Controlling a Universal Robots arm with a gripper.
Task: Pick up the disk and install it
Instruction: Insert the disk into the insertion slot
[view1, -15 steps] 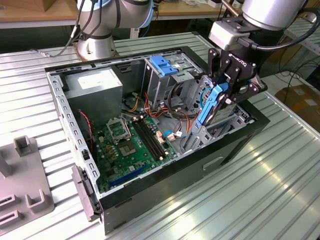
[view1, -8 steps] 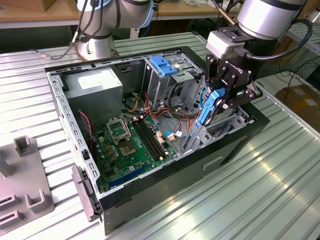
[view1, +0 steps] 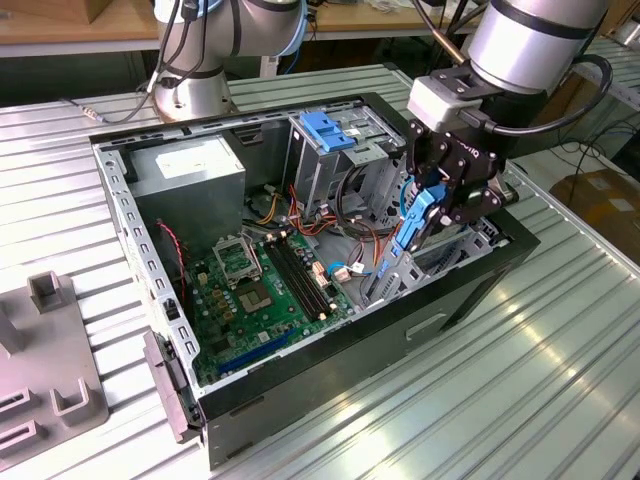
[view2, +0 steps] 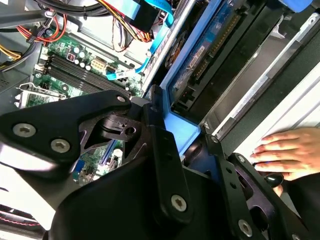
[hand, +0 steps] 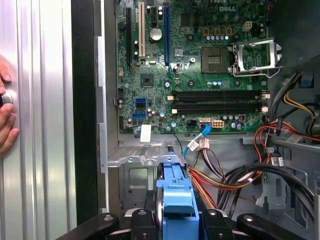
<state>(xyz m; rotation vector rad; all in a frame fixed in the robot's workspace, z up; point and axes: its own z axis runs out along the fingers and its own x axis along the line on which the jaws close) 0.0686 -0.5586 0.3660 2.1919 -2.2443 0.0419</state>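
Note:
The disk (view1: 408, 240), a grey drive in a bright blue carrier rail, hangs on edge over the bay at the open computer case's (view1: 300, 385) corner on the exterior view's right. My gripper (view1: 428, 198) is shut on its upper end. In the first wrist view the blue carrier (hand: 177, 192) sits between the black fingers (hand: 144, 220), above the metal bay floor (hand: 135, 177). In the second wrist view the disk's circuit side (view2: 210, 50) runs away from the fingers (view2: 165, 165) clamping the blue rail (view2: 181, 131).
The motherboard (view1: 265, 285) covers the case floor, with loose cables (hand: 235, 175) beside the bay. A tall drive cage with a blue bracket (view1: 325, 130) and a power supply (view1: 190, 165) stand at the back. A person's hand (view2: 290, 150) rests on the table beside the case. A grey fixture (view1: 50, 390) lies at the left.

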